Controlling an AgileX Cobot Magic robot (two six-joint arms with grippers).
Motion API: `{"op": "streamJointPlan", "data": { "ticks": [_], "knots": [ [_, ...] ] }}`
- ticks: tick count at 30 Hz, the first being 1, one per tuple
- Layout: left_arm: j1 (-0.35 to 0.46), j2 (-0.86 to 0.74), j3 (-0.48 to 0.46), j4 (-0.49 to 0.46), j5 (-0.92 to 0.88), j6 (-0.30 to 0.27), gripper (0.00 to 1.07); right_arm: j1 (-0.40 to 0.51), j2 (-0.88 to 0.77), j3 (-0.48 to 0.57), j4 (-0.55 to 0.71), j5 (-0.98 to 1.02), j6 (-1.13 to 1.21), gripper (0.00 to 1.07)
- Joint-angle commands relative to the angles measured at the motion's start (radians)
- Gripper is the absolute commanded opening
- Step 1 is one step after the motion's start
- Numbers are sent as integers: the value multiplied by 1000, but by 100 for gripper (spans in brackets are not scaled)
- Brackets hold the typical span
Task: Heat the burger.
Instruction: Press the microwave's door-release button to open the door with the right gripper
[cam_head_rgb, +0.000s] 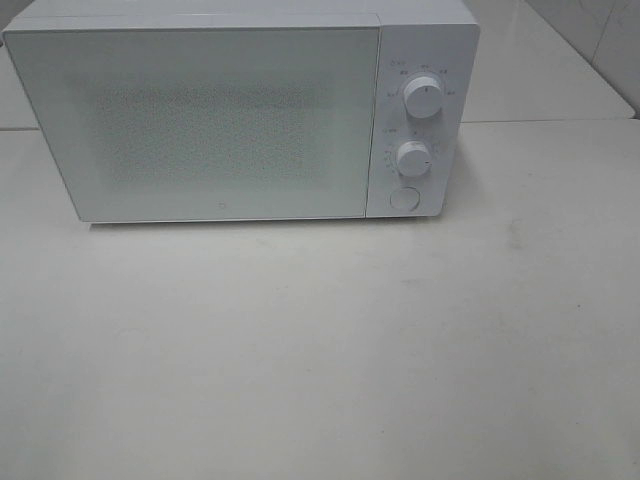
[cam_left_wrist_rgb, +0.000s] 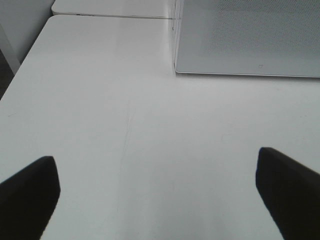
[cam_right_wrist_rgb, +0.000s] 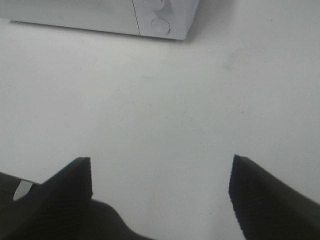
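The burger is out of view in all three frames. A white microwave stands at the back of the table with its door shut; its panel carries two knobs and a round button. In the left wrist view my left gripper is open, its dark fingers far apart above bare table, the microwave door ahead. The right wrist view has my right gripper open over bare table too, with the microwave's button corner ahead. Neither gripper shows in the exterior high view.
The white table stretches in front of the microwave. A seam to a second table surface runs behind it. Tiled wall sits at the back right.
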Motion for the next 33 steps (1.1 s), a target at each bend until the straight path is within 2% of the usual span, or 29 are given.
{"op": "streamJointPlan", "data": {
  "ticks": [1, 7, 11, 27, 33],
  "knots": [
    [3, -7, 3, -1, -13, -5, 100, -9, 47, -6, 6, -20, 2, 75],
    [3, -7, 3, -1, -13, -5, 100, -9, 151, -6, 6, -179, -2, 75],
    [3, -7, 3, -1, -13, -5, 100, -9, 234, -6, -15, -355, -5, 75],
    [3, -7, 3, -1, -13, -5, 100, -9, 535, -4, -16, -756, -1, 75],
    [3, -7, 3, -1, -13, -5, 100, -8, 665, -4, -17, -981, -1, 75]
  ]
}}
